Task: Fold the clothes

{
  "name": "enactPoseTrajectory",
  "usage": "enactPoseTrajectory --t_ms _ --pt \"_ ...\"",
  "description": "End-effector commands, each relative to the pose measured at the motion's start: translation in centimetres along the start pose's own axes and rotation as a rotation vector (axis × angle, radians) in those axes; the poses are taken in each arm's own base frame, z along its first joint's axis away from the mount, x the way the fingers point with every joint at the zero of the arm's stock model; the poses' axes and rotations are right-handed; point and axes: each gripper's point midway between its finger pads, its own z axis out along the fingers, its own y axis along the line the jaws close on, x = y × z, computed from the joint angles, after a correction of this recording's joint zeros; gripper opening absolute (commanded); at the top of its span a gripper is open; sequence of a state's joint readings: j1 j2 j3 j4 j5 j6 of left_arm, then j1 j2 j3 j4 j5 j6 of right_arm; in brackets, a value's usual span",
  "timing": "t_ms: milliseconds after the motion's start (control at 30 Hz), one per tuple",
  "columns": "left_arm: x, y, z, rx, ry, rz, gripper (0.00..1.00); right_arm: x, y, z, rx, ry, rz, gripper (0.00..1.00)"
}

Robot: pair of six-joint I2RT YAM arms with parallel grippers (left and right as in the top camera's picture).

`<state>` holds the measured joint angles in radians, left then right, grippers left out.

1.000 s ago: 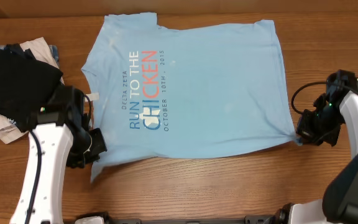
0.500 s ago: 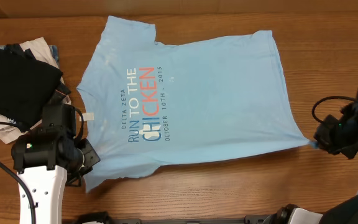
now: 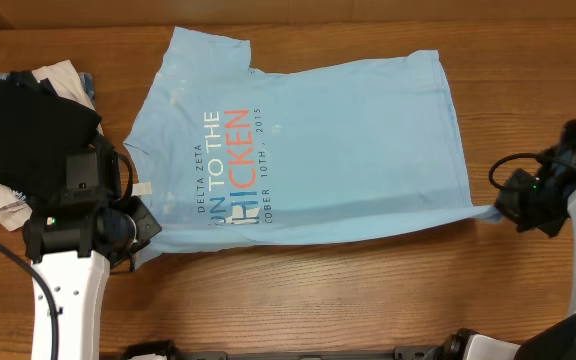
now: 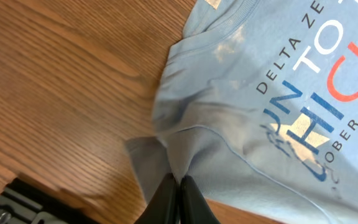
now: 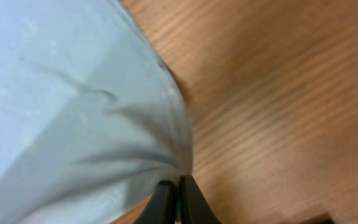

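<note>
Sky-blue T-shirt [image 3: 348,130] spread on the wooden table [image 3: 368,300], its near edge pinched at both ends.
The shirt lies mid-table, collar toward the left arm, with its near strip turned over onto the lettering and stretched straight between the arms. A black garment [image 3: 23,130] sits on pale ones at far left. The left gripper [image 4: 178,186] is clamped on the sleeve-side corner, the right gripper [image 5: 178,186] on the hem corner.
</note>
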<state>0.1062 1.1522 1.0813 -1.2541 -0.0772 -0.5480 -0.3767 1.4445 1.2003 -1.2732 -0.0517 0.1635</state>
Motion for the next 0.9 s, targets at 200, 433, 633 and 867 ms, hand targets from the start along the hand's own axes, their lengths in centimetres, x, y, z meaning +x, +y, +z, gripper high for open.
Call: enactPoseTrajectory --t_ms 200,433,633,867 --pt "-1.0 -1.0 2.9 -0.02 0.057 0.01 0.04 -1.9 2.2 1.7 -0.016 -0.039 -0.067 0.04" --pt "-3.1 -2.2 5.1 -0.021 0.03 0.007 0.04 -4.2 2.7 3.4 -0.023 -0.076 -0.07 0.04" --pt "-4.5 -3.0 7.5 -0.03 0.023 0.008 0.04 -5.4 3.1 4.6 -0.032 -0.092 -0.073 0.04" --pt "-5.9 -4.0 9.1 -0.013 -0.005 0.005 0.04 -6.8 4.2 5.5 -0.08 -0.121 -0.109 0.04"
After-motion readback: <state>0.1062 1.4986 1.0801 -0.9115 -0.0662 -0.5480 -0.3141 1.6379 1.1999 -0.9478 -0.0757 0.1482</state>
